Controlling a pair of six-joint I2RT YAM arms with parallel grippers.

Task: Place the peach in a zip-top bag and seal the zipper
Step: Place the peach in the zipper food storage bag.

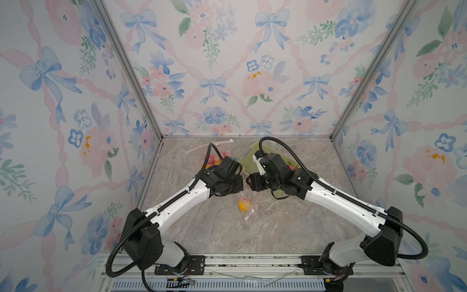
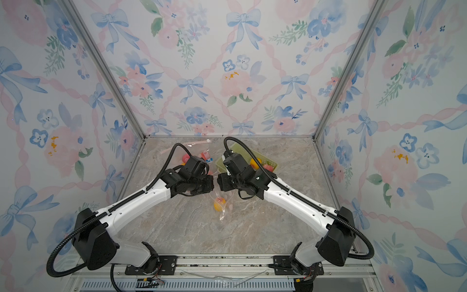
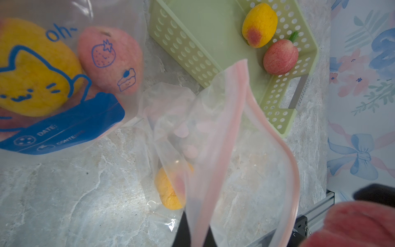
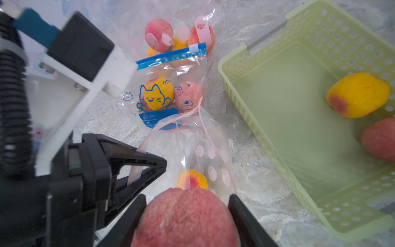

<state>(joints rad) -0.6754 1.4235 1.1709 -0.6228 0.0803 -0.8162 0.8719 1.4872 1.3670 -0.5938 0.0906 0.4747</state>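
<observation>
Top views: both wrists meet mid-table and cover their own jaws. Only the lower end of the clear plastic zip-top bag [image 1: 250, 212] pokes out below them, 1 yellow-orange peach [image 1: 244, 204] inside. Grip states come from the wrist views only.

Right wrist view: right gripper [image 4: 188, 202] is part-open and clamped on the red-pink fuzzy peach [image 4: 186, 220], 1 black finger [image 4: 243, 213] each side. Peach is held in the air just above the bag mouth, not inside it. Same view shows left gripper [image 4: 159, 167] pinched tight on the bag's pink zipper strip [image 4: 136, 173], rim lifted.

Left wrist view: the 2 pink strips stand apart, so the mouth is open. Film is thin, crinkled, printed with pink ovals. Held peach shows here only as a blurred red corner.

Neighbours: pale green perforated plastic basket [image 4: 256, 119], rigid and straight-walled, sits just beside the bag with a yellow blushed peach [image 4: 359, 95] and a second red peach [image 4: 380, 139] in it. Clear bag with blue cat print [image 4: 157, 96] and blue zipper, peaches inside, lies near the open mouth.

Room: grey marble-look tabletop [image 1: 222, 235] is bare from the bag to the front aluminium rail [image 1: 240, 260]; floral walls [image 1: 227, 63] close 3 sides.
</observation>
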